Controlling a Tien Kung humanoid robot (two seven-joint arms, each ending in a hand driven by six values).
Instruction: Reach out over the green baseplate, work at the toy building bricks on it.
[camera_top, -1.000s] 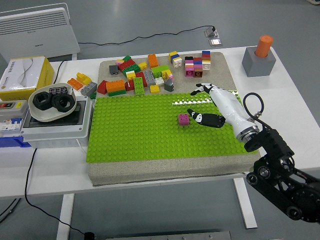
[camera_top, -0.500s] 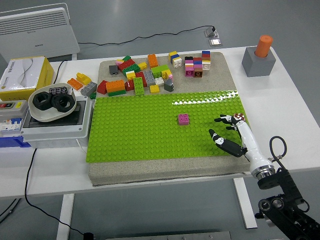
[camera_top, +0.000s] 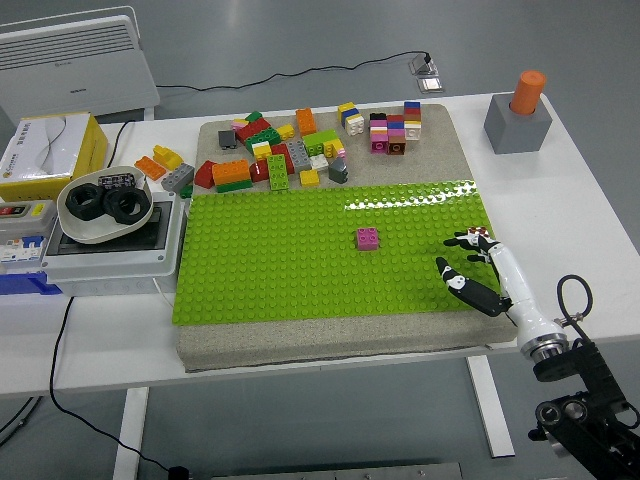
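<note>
1. Green baseplate (camera_top: 280, 260) lies on a grey slab (camera_top: 300, 335) in the middle of the white desk (camera_top: 590, 200).
2. One magenta brick (camera_top: 368, 238) stands alone on the baseplate, right of its centre.
3. Behind the baseplate, a pile of loose bricks (camera_top: 280, 150) covers the slab's far strip.
4. The right hand (camera_top: 478, 270) hovers over the baseplate's right near corner, well apart from the magenta brick, its fingers (camera_top: 468, 288) spread and holding nothing.
5. A grey block with an orange peg (camera_top: 520, 112) sits at the desk's far right.
</note>
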